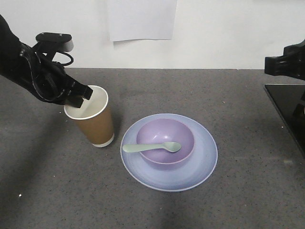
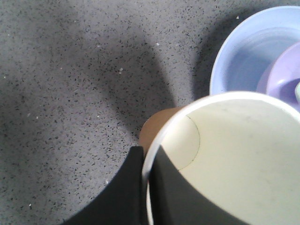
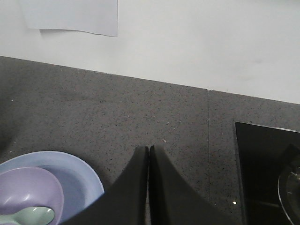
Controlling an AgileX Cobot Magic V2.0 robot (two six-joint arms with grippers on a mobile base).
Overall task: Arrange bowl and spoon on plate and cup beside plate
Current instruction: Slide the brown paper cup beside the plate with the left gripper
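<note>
The brown paper cup (image 1: 95, 119) is held tilted over the counter just left of the pale blue plate (image 1: 200, 164). My left gripper (image 1: 81, 98) is shut on the cup's (image 2: 234, 154) white rim, one finger inside and one outside, seen close in the left wrist view with the left gripper (image 2: 146, 159) pinching the wall. The lavender bowl (image 1: 162, 136) sits on the plate, and the mint-green spoon (image 1: 152, 147) lies across the bowl's near rim. My right gripper (image 3: 149, 150) is shut on nothing, raised at the right, with the plate (image 3: 84, 180), bowl (image 3: 28, 192) and spoon (image 3: 35, 216) at its lower left.
A black induction hob (image 1: 288, 107) occupies the right edge of the grey speckled counter. A white wall with a paper sheet (image 1: 142, 19) runs along the back. The right arm's body (image 1: 288, 62) hangs at the far right.
</note>
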